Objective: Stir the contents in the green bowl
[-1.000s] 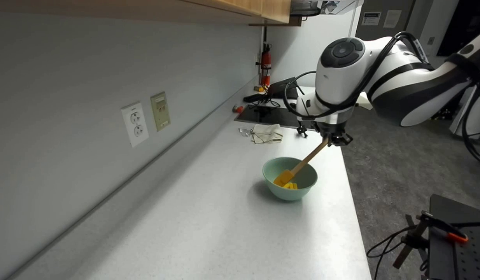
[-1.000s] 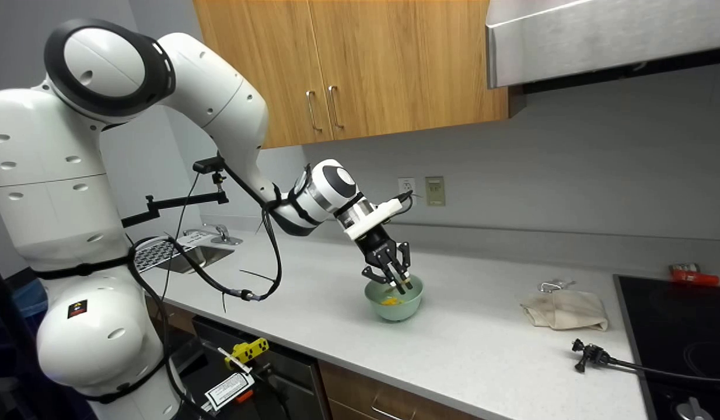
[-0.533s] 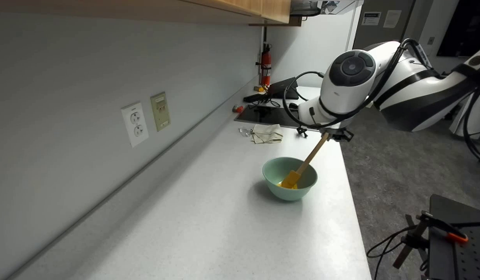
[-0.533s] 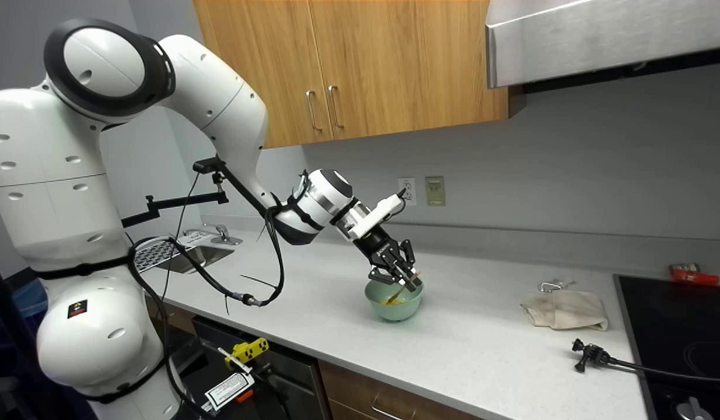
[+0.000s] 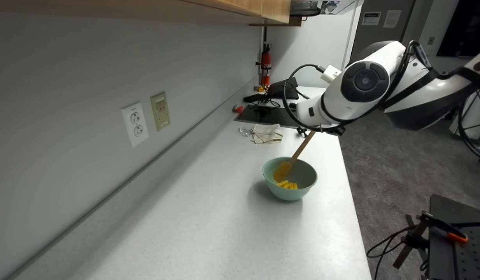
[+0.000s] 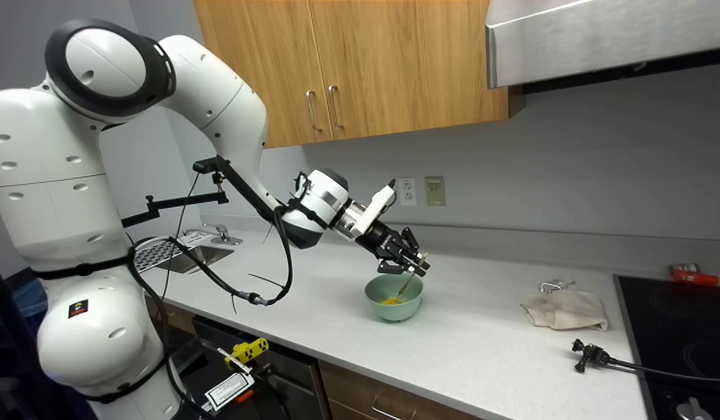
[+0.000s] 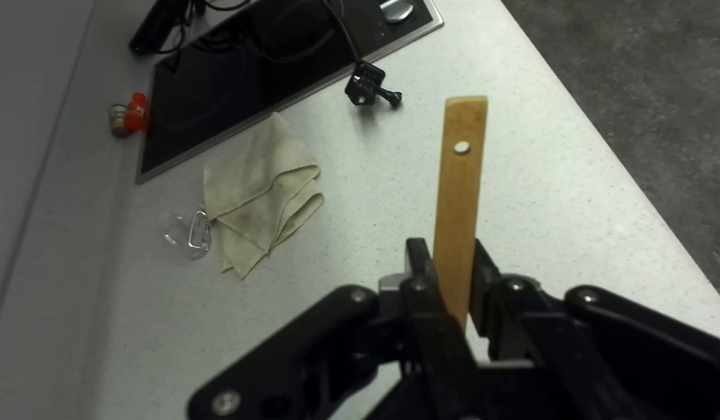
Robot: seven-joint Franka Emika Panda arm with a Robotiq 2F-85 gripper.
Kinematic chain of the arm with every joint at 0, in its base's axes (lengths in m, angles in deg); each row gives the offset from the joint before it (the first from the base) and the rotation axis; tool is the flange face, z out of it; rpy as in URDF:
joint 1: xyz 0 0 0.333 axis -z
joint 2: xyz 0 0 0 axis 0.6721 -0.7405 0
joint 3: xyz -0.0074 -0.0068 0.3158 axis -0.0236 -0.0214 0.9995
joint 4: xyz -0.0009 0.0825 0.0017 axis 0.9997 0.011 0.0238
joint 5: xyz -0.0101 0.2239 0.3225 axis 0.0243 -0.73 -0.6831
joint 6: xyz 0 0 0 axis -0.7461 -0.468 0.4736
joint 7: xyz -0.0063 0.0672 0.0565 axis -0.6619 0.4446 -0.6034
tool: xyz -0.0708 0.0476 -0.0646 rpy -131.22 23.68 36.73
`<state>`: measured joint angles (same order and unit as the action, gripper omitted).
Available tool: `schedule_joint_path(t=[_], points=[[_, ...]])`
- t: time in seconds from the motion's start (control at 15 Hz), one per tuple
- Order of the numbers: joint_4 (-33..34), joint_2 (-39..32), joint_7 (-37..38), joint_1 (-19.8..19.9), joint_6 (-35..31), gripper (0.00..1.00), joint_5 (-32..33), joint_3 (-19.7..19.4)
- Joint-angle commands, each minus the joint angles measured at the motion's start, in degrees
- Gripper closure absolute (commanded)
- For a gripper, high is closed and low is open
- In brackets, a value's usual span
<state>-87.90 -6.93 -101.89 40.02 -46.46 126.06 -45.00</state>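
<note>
The green bowl [image 5: 301,175] faces upward (round-rimmed), the hand [image 7: 451,259] gripping a slanted spatula [image 5: 296,155].

Hand [image 6: 420,266] now higher, spatula [image 5: 297,153] aside, yellow contents [image 5: 289,185] in fuller view

Mint-green bowl [image 5: 289,195], upright, yellow contents [image 5: 290,186] — small chunks inside

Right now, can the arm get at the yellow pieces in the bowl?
Likely yes, with the spatula that the gripper holds: its head is inside the green bowl, near the yellow pieces, with nothing visible between them. Whether they touch, I cannot tell.
</note>
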Motion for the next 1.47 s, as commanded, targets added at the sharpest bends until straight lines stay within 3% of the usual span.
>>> schedule_joint_path(t=[0.0, 0.47, 1.4], points=[[-0.8, 0.9, 4.9, 0.1, -0.5, 0.96, 8.0, -0.5], [-3.2, 1.4, 6.3, 0.5, -1.1, 0.96, 12.9, -0.7], [-4.8, 2.9, -0.1, 0.7, -6.0, 0.96, 4.5, -0.5]])
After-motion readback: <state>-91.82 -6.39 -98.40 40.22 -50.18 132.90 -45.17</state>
